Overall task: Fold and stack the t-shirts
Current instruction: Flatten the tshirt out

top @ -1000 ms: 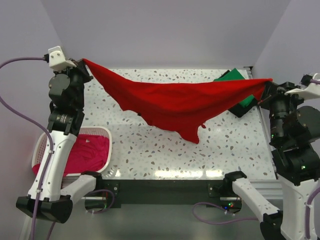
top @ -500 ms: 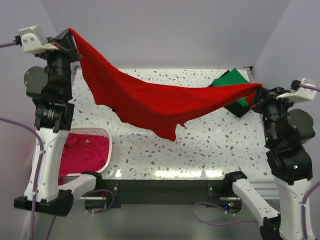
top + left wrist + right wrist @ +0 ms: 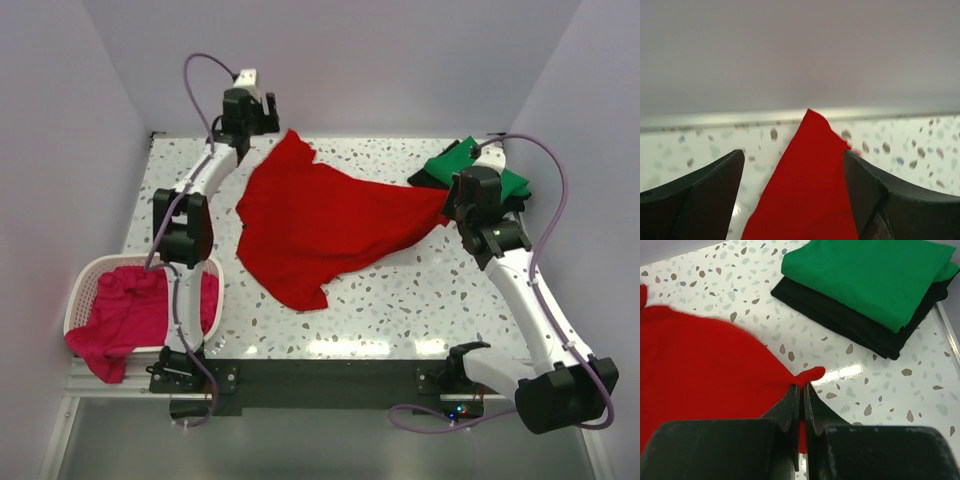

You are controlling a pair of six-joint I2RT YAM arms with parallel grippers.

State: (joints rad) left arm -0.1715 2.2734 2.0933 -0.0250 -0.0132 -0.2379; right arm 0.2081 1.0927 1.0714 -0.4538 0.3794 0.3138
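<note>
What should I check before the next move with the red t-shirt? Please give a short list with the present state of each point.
1. Left gripper is open and not clamping the red t-shirt: ok.
2. Right gripper is shut on a corner of the red t-shirt: ok.
3. Red t-shirt lies smooth on the table: not ok; it is wrinkled and bunched toward the right gripper.
4. Red t-shirt is apart from the folded stack: ok; bare table shows between them.
5. Green t-shirt sits folded on the black t-shirt: ok.
6. Pink t-shirt is folded: not ok; it lies crumpled in the basket.
</note>
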